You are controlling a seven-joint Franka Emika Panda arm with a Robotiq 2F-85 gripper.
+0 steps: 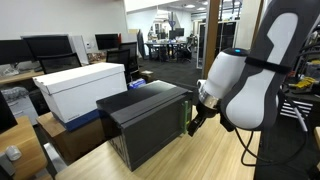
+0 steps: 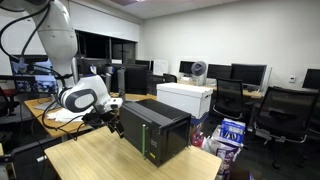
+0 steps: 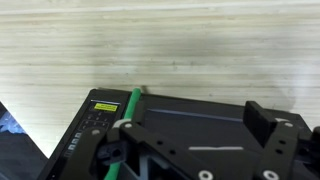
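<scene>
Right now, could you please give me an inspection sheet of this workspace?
surface: wooden table, light grain.
job's things: black microwave with green handle; door looks shut, yellow sticker on the panel.
clutter: white box behind the microwave; blue packs beside it.
jaws: open, near the green handle, holding nothing.
cables: black cable looping by the arm.
surroundings: office with monitors and chairs.

Open-plan office, rows of desks with dark monitors (image 2: 247, 72), office chairs (image 2: 277, 110), carpeted floor, ceiling lights
</scene>
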